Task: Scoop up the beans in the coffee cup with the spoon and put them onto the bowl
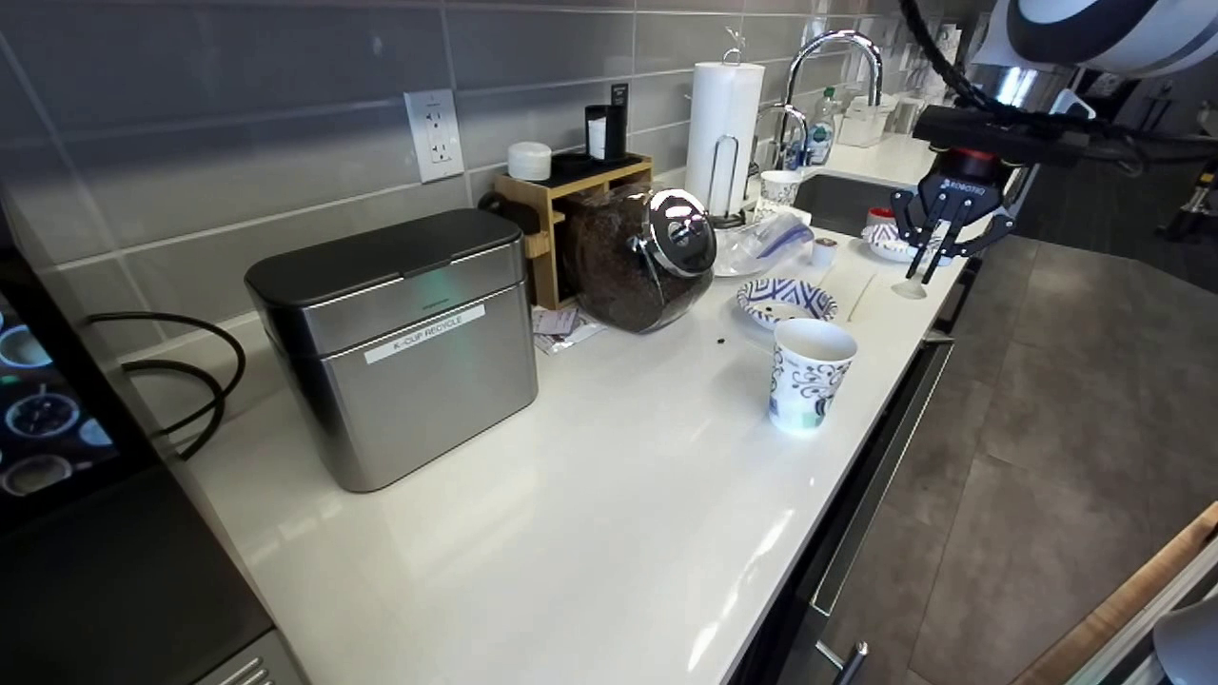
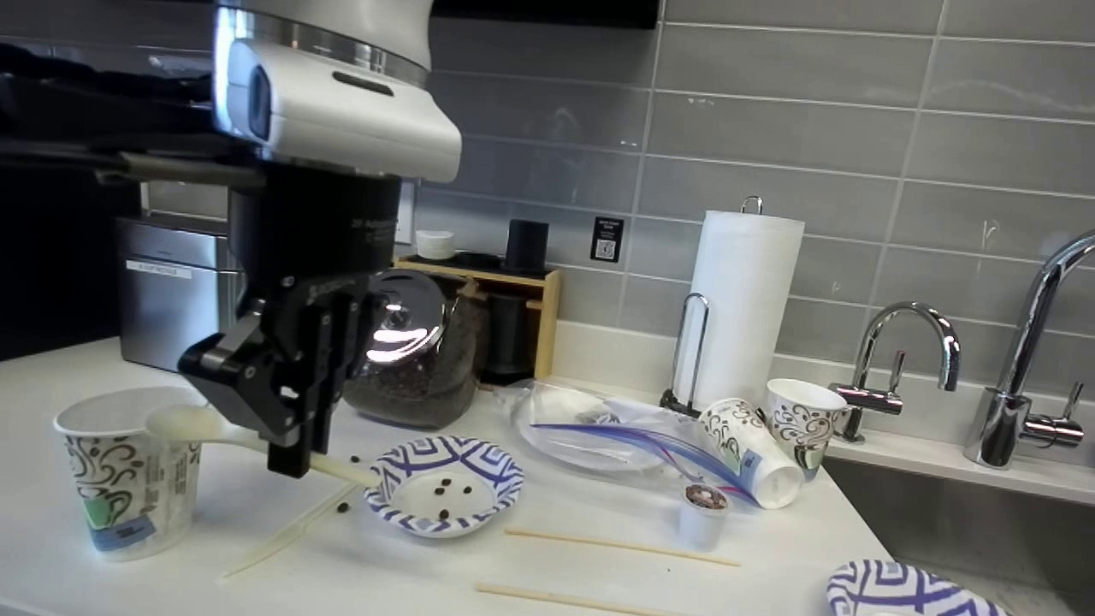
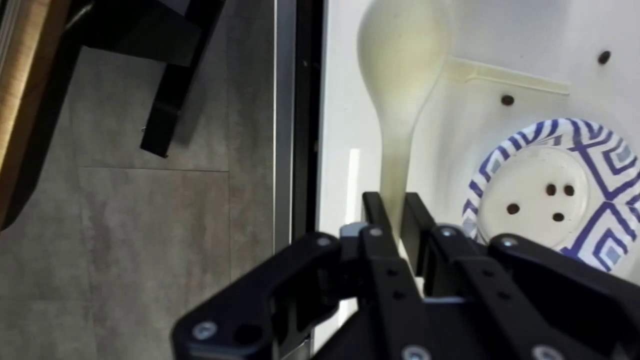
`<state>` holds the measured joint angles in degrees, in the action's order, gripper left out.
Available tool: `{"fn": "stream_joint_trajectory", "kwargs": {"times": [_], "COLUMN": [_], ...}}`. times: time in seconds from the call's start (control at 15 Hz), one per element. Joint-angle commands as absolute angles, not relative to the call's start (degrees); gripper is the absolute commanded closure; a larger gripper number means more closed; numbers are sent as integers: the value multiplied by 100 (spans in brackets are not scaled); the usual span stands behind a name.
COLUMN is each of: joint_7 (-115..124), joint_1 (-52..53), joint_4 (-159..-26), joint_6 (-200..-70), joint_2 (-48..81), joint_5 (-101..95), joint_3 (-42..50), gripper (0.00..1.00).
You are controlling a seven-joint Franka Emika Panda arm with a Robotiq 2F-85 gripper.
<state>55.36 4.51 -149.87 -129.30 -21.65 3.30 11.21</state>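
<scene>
Holding the pale plastic spoon [image 3: 404, 55] by its handle; the gripper [image 3: 394, 202] is clamped on it. I read the grip as leaving the scoop [image 2: 184, 423] out ahead, free to dip in front of the fingers [image 3: 375, 212]. Scoop looks bare in the wrist view, so I judge the step to be lining up for a load.

Patterned paper coffee cup [image 1: 812, 376] stands upright near the front edge of the counter [image 1: 590, 533], mouth up; contents not visible to me. In an exterior view the scoop [image 2: 184, 423] overlaps its wall, line of sight only I think, since spoon and coffee cup [image 1: 812, 376] are apart in an exterior view.

Blue-and-white paper bowl [image 2: 411, 496] sits to the right of the coffee cup, near but not touching, presumably to keep the carry short. Four coffee beans [image 3: 551, 190] lie in it; two stray beans [image 3: 507, 100] lie on the counter between. Glass jar [image 2: 415, 385] is tucked far back by the wooden shelf [image 2: 550, 325], I suppose out of the way. Risk: light paper, could tip when dipped into.
</scene>
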Motion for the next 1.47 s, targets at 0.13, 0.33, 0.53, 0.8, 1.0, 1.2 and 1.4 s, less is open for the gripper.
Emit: {"fn": "stream_joint_trajectory", "kwargs": {"times": [0.13, 0.33, 0.53, 0.8, 1.0, 1.2, 1.4], "joint_7": [6150, 6364, 6583, 6685, 6858, 7238, 7501], "joint_1": [-634, -782, -823, -801, -783, -792, -765], "joint_4": [-14832, -14939, -15016, -15113, -15148, -15250, -15310], "joint_6": [-12632, -13072, -13720, -14622, -14999, -15609, -16114], "joint_2": [-1847, -1672, -1465, -1063, -742, -471, -232], "joint_5": [-931, -1438, -1621, -1443, -1497, -1724, -1790], "joint_3": [-96, -320, -349, -271, -279, -256, -189], "gripper": [97, 97, 97, 97, 97, 97, 97]}}
